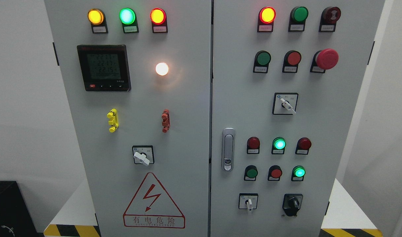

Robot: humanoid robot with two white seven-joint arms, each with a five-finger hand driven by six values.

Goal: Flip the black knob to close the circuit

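Observation:
The black knob (292,204) sits at the lower right of the grey electrical cabinet's right door (319,125), its pointer aimed roughly straight down. To its left is a white-handled selector switch (249,202). Neither of my hands nor arms shows anywhere in the head view.
The right door carries lit and unlit lamps, push buttons, a red mushroom stop button (326,59), another white selector (286,104) and a metal door handle (227,149). The left door has a digital meter (104,68), a white lamp (162,68), a selector (142,155) and a shock warning triangle (153,202).

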